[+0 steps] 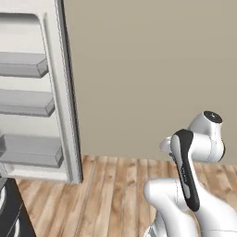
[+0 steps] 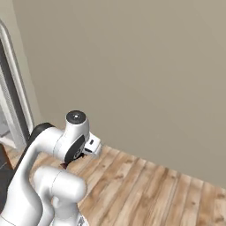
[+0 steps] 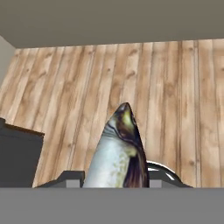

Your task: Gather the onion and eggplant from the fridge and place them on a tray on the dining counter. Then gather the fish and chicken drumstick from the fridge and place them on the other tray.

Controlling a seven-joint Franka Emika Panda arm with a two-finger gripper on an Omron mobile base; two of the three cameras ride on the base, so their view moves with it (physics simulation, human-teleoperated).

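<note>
The fish (image 3: pixel 117 153) rises between the gripper's (image 3: pixel 114 183) finger tips, clamped there — its long axis running straight away from the hand, pointed end aimed out over the wooden floor (image 3: pixel 166 96); the arm (image 2: pixel 48 150) is folded low, elbow up, beside the open fridge door (image 1: pixel 37 92).

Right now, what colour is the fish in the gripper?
Silvery grey-white with a dark brown back and yellowish tip: the fish, clearest in the hand view.
</note>
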